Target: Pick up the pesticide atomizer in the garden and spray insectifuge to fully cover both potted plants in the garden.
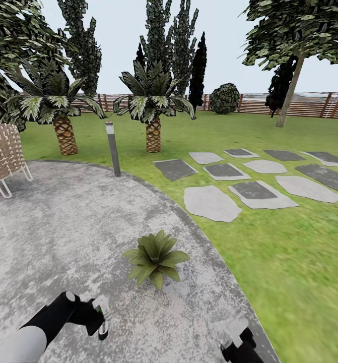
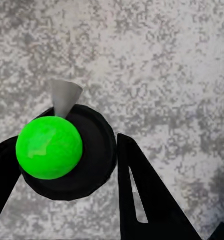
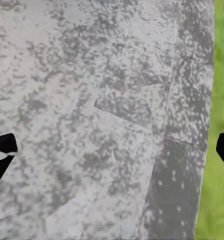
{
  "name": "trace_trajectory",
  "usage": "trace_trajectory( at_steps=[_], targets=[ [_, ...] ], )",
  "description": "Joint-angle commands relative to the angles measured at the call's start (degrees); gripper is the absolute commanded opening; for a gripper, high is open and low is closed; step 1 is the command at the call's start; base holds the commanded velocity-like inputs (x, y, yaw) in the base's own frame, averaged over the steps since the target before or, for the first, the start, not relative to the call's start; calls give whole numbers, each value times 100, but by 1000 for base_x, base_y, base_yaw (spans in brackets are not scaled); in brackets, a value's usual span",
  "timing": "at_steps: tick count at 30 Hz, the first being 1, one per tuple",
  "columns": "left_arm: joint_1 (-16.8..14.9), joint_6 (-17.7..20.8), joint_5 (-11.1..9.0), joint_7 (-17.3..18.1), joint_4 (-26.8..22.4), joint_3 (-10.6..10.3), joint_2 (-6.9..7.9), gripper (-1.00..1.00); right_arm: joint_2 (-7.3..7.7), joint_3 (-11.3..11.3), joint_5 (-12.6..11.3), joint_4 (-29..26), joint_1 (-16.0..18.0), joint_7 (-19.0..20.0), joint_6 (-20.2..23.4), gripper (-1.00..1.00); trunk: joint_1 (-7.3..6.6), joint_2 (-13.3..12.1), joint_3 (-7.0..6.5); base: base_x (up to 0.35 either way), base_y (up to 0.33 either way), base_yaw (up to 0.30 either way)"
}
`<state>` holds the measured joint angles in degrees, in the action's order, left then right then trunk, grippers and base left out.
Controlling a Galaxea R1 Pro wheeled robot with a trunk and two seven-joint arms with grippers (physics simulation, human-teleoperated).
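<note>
Head view, potted plant (image 1: 156,257) near patio edge (image 1: 209,237)

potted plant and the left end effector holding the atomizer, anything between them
Nothing: in the head view only bare grey patio separates the potted plant from the left end effector gripping the pesticide atomizer.

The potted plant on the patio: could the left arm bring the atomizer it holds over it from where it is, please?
Probably yes. The left gripper, shut on the atomizer, hangs just short of the potted plant, with only bare patio between them. Whether the arm stretches that far can't be told for sure.
</note>
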<state>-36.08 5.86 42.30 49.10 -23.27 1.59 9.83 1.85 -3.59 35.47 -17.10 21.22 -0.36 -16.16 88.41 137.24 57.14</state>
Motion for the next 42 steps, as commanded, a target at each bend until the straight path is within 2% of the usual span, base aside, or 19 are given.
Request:
trace_trajectory(
  at_steps=[1, 4, 7, 9, 10, 11, 14, 19, 22, 26, 29, 31, 32, 35, 38, 42],
  targets=[
    [-14, 274, -3, 60, -11, 19, -8, -100, -10, -508, 55, 234, 5, -198, -27, 100, -1, 2, 5, 0, 0, 0],
    [-31, 625, -10, 88, -11, 23, 23, -100, -13, -1491, 56, 423, 5, -630, -27, 100, -1, 2, 5, 0, 0, 0],
    [-38, 780, -18, 111, -8, 95, 62, -100, 27, -2338, 67, 489, 5, -1067, -27, 100, -1, 2, 5, 0, 0, 0],
    [-35, 809, -14, 168, -4, 283, 81, -100, 42, -2546, 76, 507, 0, -1147, -27, 100, -1, 2, 5, 0, 0, 0],
    [-25, 816, -13, 209, 0, 416, 106, -100, 47, -2598, 78, 513, -1, -1161, -30, 100, -1, 2, 5, 0, 0, 0],
    [-1, 823, -12, 270, 8, 698, 176, -100, 51, -2653, 83, 519, -3, -1171, -34, 100, -1, 2, 5, 0, 0, 0],
    [16, 827, -14, 302, 24, 971, 231, -100, 52, -2681, 90, 554, -9, -1176, -35, 100, -1, 2, 5, 0, 0, 0],
    [27, 969, 3, 302, 40, 1062, 226, -100, 25, -2690, 90, 718, -13, -1208, -36, 100, -1, 2, 5, 0, 0, 0],
    [6, 1470, 5, 306, 37, 1077, 221, -100, 1, -2690, 97, 834, -13, -1209, -36, 100, -1, 2, 5, 0, 0, 0],
    [-71, 2230, 35, 523, -2, 1023, 188, -100, -3, -2699, 70, 1075, -13, -1214, -47, 100, -1, 2, 5, 0, 0, 0],
    [-133, 2846, 104, 1056, -64, 962, 161, -100, 38, -2721, 63, 1097, -13, -1219, -52, 100, -1, 2, 5, 0, 0, 0],
    [-250, 3147, 296, 1409, -180, 751, 168, -100, 58, -2797, 24, 1101, -13, -1226, -56, 100, -1, 2, 5, 0, 0, 0],
    [-314, 3225, 448, 1522, -245, 587, 163, -100, 64, -2884, -61, 1102, -13, -1234, -56, 100, -1, 2, 5, 0, 0, 0],
    [-382, 3312, 719, 1616, -361, 362, 143, -100, 69, -3042, -266, 1103, -13, -1277, -54, 100, -1, 2, 5, 0, 0, 0],
    [-403, 3500, 989, 1640, -424, 287, 135, -100, 70, -3084, -337, 1113, -13, -1288, -62, 100, -1, 2, 5, 34, 0, 0],
    [-414, 3585, 1122, 1646, -552, 274, 107, -100, 66, -3094, -349, 1114, -13, -1272, -70, 100, -1, 2, 5, 248, 0, 0]
  ],
)
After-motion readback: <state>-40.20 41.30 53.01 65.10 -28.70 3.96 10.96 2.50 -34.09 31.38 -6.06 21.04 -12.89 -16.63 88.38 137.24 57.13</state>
